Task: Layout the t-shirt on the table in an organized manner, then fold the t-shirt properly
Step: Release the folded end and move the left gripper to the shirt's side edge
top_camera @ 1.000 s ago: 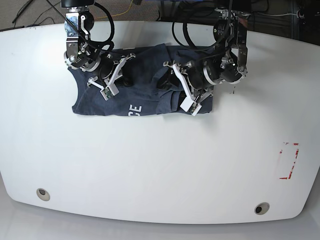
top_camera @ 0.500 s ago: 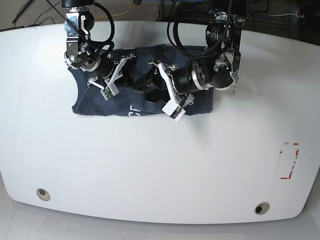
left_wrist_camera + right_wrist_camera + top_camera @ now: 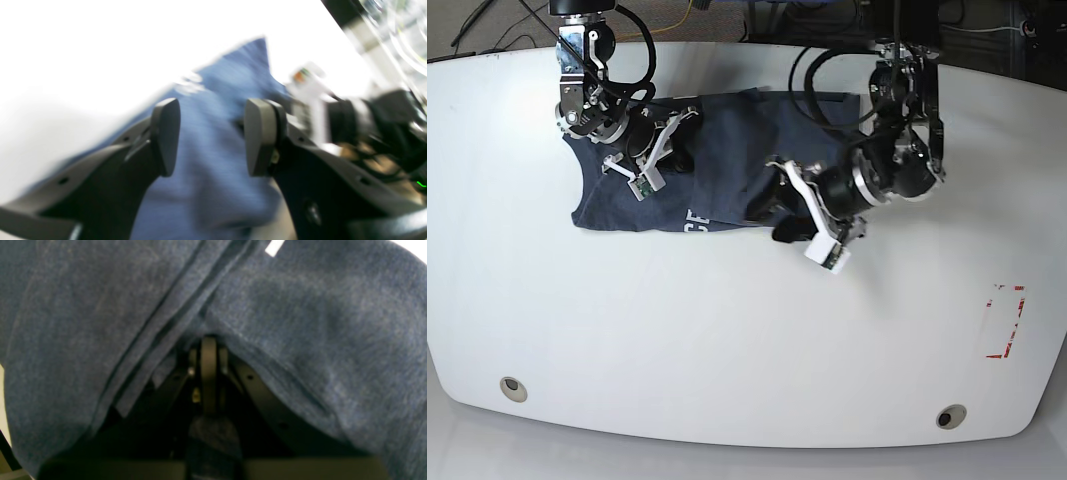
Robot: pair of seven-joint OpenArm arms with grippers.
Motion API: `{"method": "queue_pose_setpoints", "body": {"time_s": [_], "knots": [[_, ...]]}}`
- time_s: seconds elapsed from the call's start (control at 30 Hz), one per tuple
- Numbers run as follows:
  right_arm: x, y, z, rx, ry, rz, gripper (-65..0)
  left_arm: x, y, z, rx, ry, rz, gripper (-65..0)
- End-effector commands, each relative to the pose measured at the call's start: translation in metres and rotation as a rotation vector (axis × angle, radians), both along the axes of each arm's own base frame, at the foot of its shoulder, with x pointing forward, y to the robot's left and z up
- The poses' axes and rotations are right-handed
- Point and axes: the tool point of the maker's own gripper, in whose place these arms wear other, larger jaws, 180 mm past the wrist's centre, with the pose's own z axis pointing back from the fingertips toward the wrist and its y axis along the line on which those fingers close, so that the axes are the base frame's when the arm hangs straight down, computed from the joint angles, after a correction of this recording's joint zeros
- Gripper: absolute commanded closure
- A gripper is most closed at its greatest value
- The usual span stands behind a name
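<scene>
The dark navy t-shirt [image 3: 727,130] lies rumpled at the far middle of the white table [image 3: 727,330], with white letters [image 3: 697,220] at its near edge. My right gripper [image 3: 679,158] rests on the shirt's left part. The right wrist view shows its jaws [image 3: 209,373] pressed together, with the t-shirt [image 3: 300,323] bunched around and between them. My left gripper [image 3: 770,218] hovers over the shirt's near edge. It stands open in the blurred left wrist view [image 3: 213,136], with the t-shirt [image 3: 233,66] lying under the gap and nothing pinched.
A red tape rectangle [image 3: 1005,320] marks the table's right side. Two round grommet holes [image 3: 513,388] [image 3: 949,416] sit near the front edge. Cables hang behind the far edge. The right arm's white bracket [image 3: 307,86] shows close beside my left gripper.
My left arm swung left across the shirt, then back right and toward the front, so its open gripper now sits at the shirt's near edge. The right arm has not moved.
</scene>
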Motion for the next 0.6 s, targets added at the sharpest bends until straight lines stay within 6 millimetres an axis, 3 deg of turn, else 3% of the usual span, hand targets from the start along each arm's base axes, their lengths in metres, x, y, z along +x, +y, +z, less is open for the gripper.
{"method": "queue_pose_setpoints", "body": {"time_s": [0.0,0.13,0.2,0.33,0.57], "knots": [[-0.006,-0.007,-0.008,-0.054,0.038,0.009,0.0,0.013,0.018,0.01,0.044,-0.074,0.042,-28.9],[-0.004,-0.008,-0.007,-0.056,0.033,0.009,0.0,0.019,0.043,0.004,0.136,-0.129,0.076,-26.5],[-0.004,-0.008,-0.006,-0.056,0.031,0.009,0.0,0.017,0.052,-0.002,0.175,-0.138,0.083,-20.6],[0.0,-0.008,-0.001,-0.06,0.015,0.006,0.0,0.014,0.06,-0.008,0.222,-0.18,0.087,0.0],[0.011,-0.006,0.026,-0.083,-0.055,0.022,0.0,-0.002,0.055,-0.023,0.273,-0.246,0.065,0.0]]}}
